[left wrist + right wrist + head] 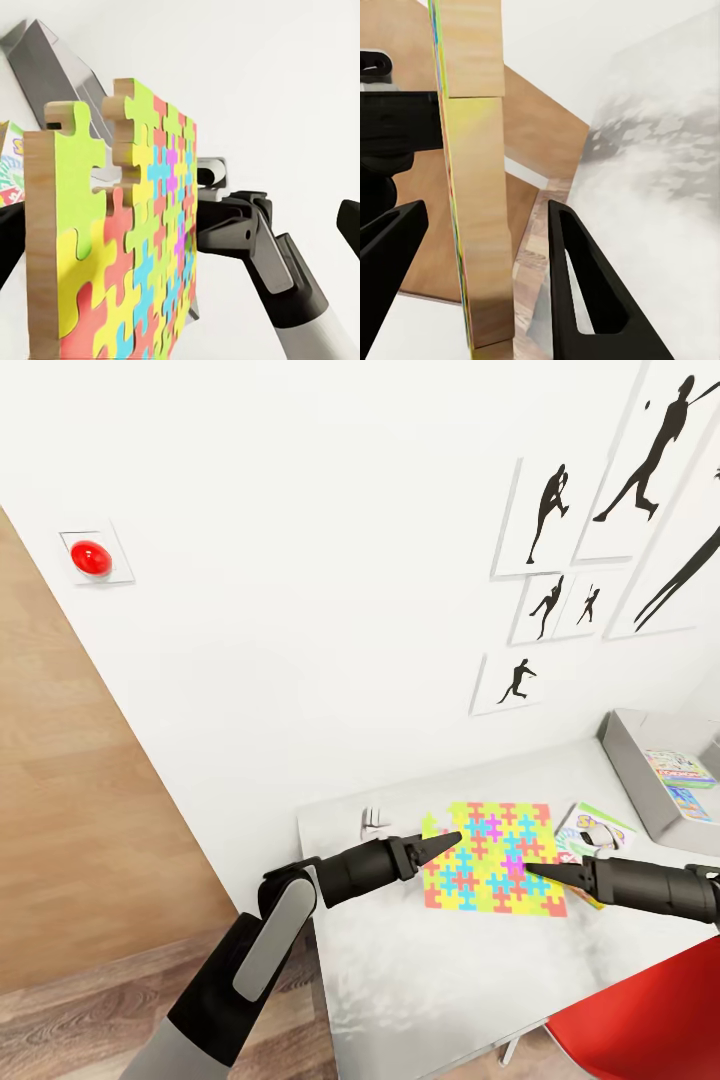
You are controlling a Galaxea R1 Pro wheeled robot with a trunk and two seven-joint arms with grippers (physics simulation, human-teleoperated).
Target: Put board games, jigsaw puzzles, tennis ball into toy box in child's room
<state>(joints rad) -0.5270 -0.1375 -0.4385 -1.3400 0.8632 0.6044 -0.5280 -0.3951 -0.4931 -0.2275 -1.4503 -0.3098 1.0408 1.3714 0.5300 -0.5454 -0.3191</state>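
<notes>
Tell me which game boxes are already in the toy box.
The multicoloured one and the blue one, lying in the grey toy box; the other game box sits on the table beside the puzzle.

Wood-edged matt jigsaw puzzle (142, 247), glossy pale table (450, 970), matt black fingers (585, 300)

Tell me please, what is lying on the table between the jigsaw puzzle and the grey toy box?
In the head view, a flat colourful board game lies on the table between the jigsaw puzzle and the toy box, partly hidden behind the right gripper.
</notes>
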